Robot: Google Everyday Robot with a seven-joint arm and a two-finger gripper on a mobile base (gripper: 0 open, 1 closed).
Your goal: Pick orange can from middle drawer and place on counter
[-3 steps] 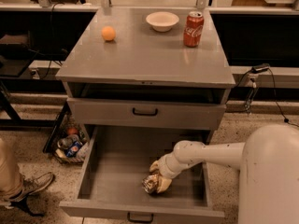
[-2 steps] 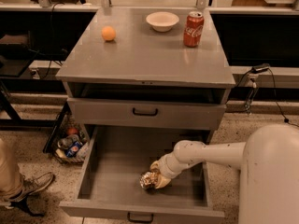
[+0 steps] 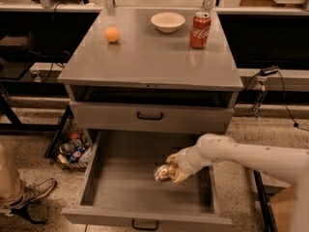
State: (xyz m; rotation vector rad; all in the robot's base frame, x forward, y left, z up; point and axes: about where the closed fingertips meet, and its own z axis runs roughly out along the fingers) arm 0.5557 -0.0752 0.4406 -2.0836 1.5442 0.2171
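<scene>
The orange can (image 3: 162, 173) is a crushed, shiny can, held over the floor of the open middle drawer (image 3: 104, 192), right of its centre. My gripper (image 3: 172, 170) reaches into the drawer from the right and is shut on the can, holding it a little above the drawer floor. My white arm (image 3: 241, 154) crosses the drawer's right wall. The counter (image 3: 149, 57) is the grey cabinet top above.
On the counter stand a small orange ball (image 3: 112, 35), a white bowl (image 3: 167, 21) and an upright red Coca-Cola can (image 3: 200, 30). The upper drawer (image 3: 149, 116) is closed. A basket of clutter (image 3: 72, 149) and a person's shoe (image 3: 26, 193) are at the left.
My gripper has risen and moved slightly right with the can in it. The can has come up off the drawer floor.
</scene>
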